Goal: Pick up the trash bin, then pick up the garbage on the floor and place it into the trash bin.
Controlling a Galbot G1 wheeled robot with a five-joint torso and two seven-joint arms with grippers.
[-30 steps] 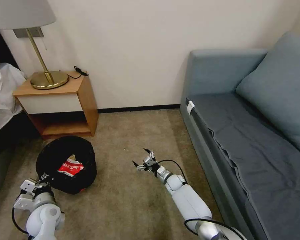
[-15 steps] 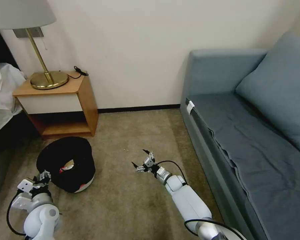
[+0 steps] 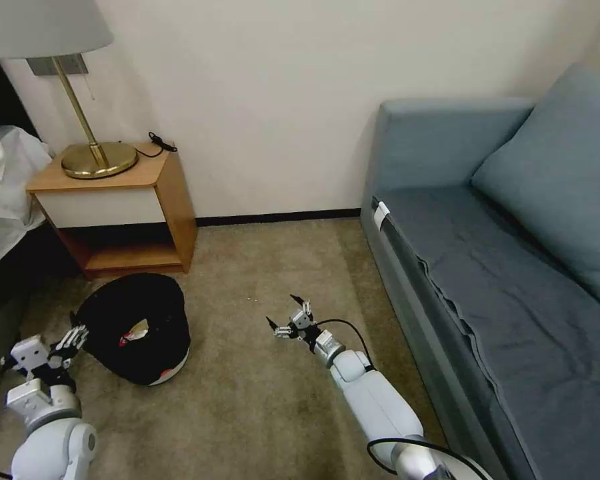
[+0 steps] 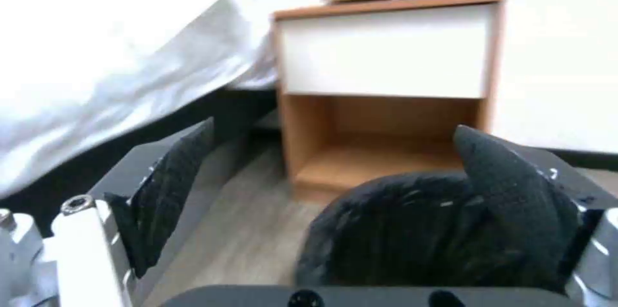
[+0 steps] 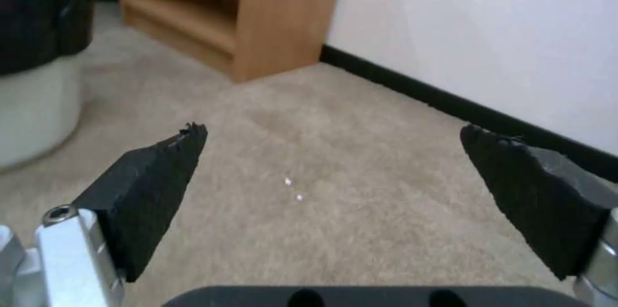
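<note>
The trash bin (image 3: 135, 328) stands on the carpet by the nightstand (image 3: 113, 207), with garbage (image 3: 135, 331) inside. The left gripper (image 3: 67, 339) is spread wide just beside it, holding nothing. The right gripper (image 3: 288, 319) hangs spread over bare carpet, so the job looks almost done.

1 trash bin (image 3: 135, 328) | 1 nightstand (image 3: 117, 207) | 1 lamp (image 3: 80, 100) | 1 sofa (image 3: 500, 267)

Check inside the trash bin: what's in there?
In the head view, the trash bin stands on the carpet and holds a red-and-white paper packet, partly showing through the opening. The black liner's folds hide the rest of the inside, so other contents cannot be ruled out.
</note>
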